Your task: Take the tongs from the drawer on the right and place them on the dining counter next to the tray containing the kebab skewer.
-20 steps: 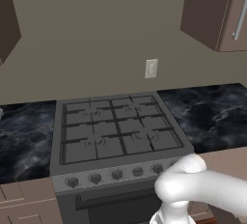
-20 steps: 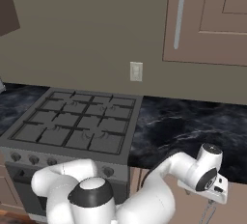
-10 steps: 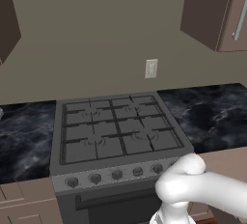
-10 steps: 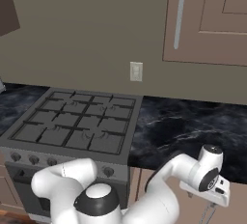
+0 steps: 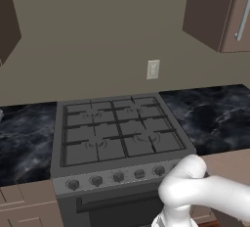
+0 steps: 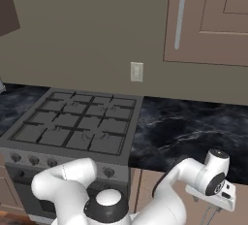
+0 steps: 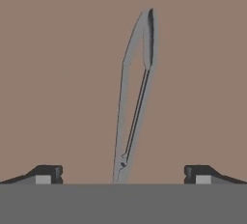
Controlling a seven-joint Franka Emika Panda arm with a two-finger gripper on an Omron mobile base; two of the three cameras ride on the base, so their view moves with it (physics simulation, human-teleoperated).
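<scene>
- Tool (image 7: 123, 177) fingers are spread wide apart, and nothing is pinched between them.
- In the hand view, one dark fingertip (image 7: 46, 174) sits at the bottom left and the other sits at the bottom right.
- Between them lie the tongs (image 7: 135, 97). They are slim, silver-grey and long.
- The tongs lie flat on a plain brown surface (image 7: 58, 73). It looks like the floor of the drawer, but I cannot tell for sure.
- The tongs run from the bottom middle of the hand view up to the top, leaning a little to the right. The two arms sit a little apart with the brown surface showing between them.
- The fingertips are apart from the tongs, one on each side. They are not touching them.
- In the right base view, the white arm (image 6: 189, 180) bends down low at the right, in front of the light-brown cabinet front under the black bench (image 6: 189, 132).
- The hand end of the arm (image 6: 215, 190) points down near the bottom right corner of that view.
- A grey stove (image 5: 117, 133) with dark grates sits in the middle of the left base view, with black marble bench (image 5: 215, 116) on both sides.
- Small round knobs (image 5: 117, 177) line the front of the stove.
- A pale wall outlet (image 5: 153, 69) is on the wall behind the stove.
- Brown wall cupboards (image 6: 208, 20) hang above, one with a long silver handle (image 6: 180, 15).
</scene>
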